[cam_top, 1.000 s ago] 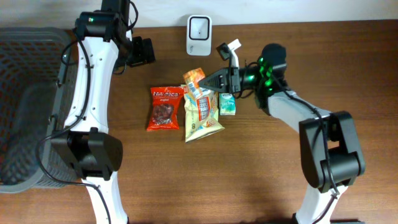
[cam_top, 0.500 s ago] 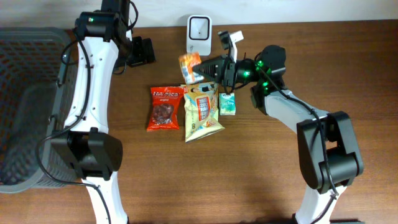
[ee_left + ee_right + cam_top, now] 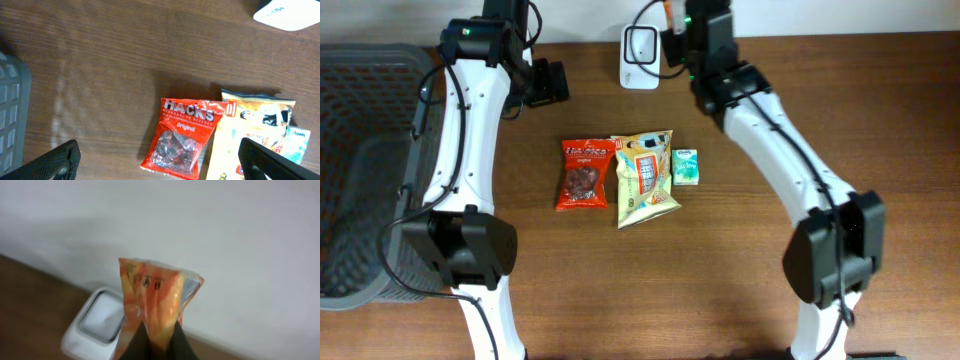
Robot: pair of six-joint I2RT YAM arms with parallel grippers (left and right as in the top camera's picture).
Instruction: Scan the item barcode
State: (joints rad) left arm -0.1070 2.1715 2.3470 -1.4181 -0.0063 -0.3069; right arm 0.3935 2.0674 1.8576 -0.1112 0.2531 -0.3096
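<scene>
right claw: pinched shut on the lower edge of the crinkled orange foil snack packet, which stands up from the fingers.
left claw: spread wide, holding nothing.
item: packet in the air near the white plastic scanner with the square window, apart from it.
step: presenting the barcode; likely best to turn the printed panel flat toward the window and hold steady. which face carries the code cannot be told.
container: dark grey mesh basket beside the left arm; nothing made out inside.
outside it: red hacks sweet packet, yellow-green snack bag and small green carton, mid-table.
</scene>
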